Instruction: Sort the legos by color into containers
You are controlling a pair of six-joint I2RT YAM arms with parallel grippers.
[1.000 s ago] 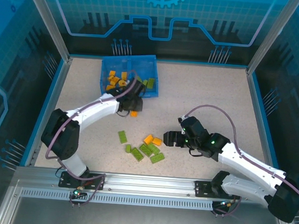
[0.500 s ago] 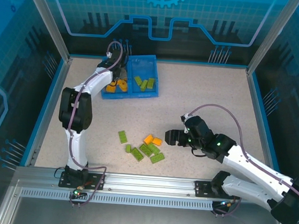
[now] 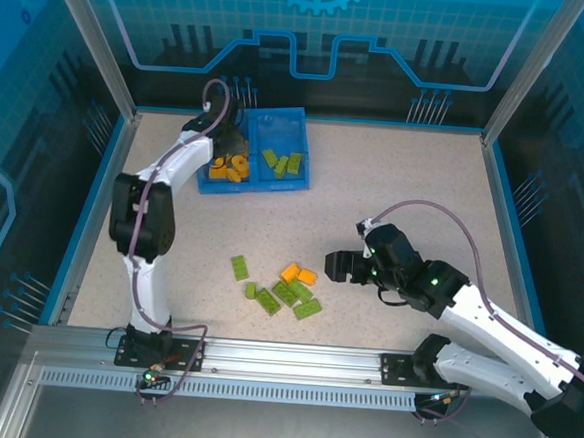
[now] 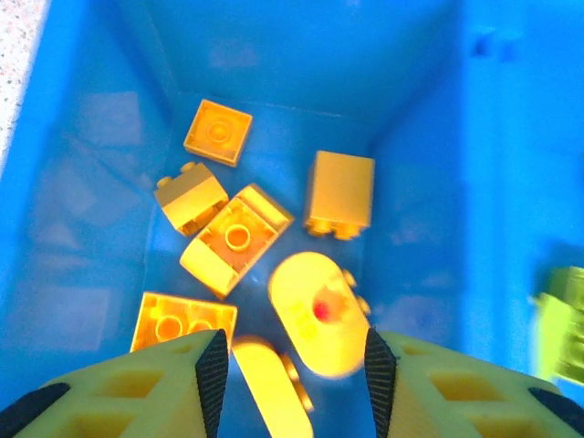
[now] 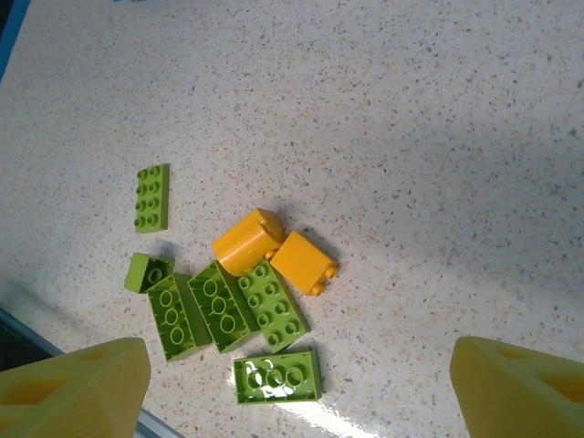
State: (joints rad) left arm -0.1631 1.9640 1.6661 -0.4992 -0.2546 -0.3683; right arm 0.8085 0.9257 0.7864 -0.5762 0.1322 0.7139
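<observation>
**Across the surface: sorting half done**

At left, the left gripper [image 4: 290,374] is hovering empty, jaws apart, above orange legos [image 4: 235,239] grouped in the tray's [image 4: 274,55] left compartment. Farther right, loose legos [image 5: 219,306] are waiting on the surface [image 3: 395,186]; beside them the right gripper [image 3: 335,267] is gaping wide, seemingly readying a pick.

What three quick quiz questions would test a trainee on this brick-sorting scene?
1. True or false: the left gripper hangs over the green-brick side of the tray.
2. How many orange bricks lie loose on the table?
3. The right gripper is: A open, B shut on a brick, C inside the tray.
Key: 1 false, it hangs over the orange side; 2 two; 3 A.
</observation>
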